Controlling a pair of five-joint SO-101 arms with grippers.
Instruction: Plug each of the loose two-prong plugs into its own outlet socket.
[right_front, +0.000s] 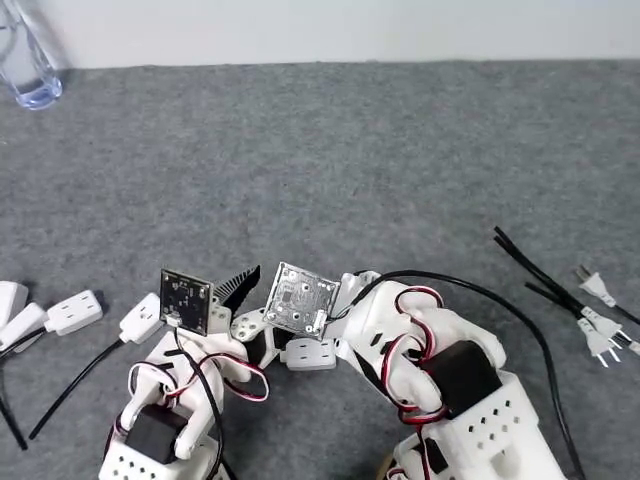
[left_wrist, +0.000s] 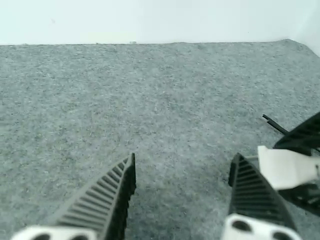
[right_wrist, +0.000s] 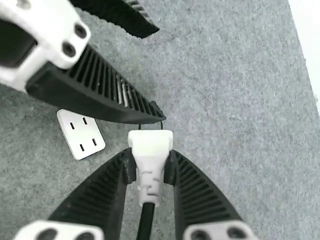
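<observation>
The right gripper (right_wrist: 149, 159) is clenched on the narrow neck of a white cord-end block (right_wrist: 150, 142). The block's front face is turned away, but two thin prongs show it is a plug. It hangs near the near edge of the tabletop (right_front: 330, 150), just beside the left gripper (left_wrist: 184, 167), whose fingers stand spread around nothing. Two-prong plugs (right_front: 598, 290) lie by the right edge. Outlet sockets (right_front: 75, 311) lie by the left edge, one partly cut off from view.

Right gripper (right_wrist: 150, 159): both black ribbed fingers (right_wrist: 107, 192) pressed against a white connector (right_wrist: 150, 142), its black cord (right_wrist: 145, 220) running back between them. Two thin prongs visible on it.

Left gripper (right_wrist: 156, 70) just beyond, fingers spread.

White outlet socket (right_wrist: 80, 134) flat on grey carpet (right_wrist: 240, 100), partly under one left finger, two slot pairs showing.
</observation>
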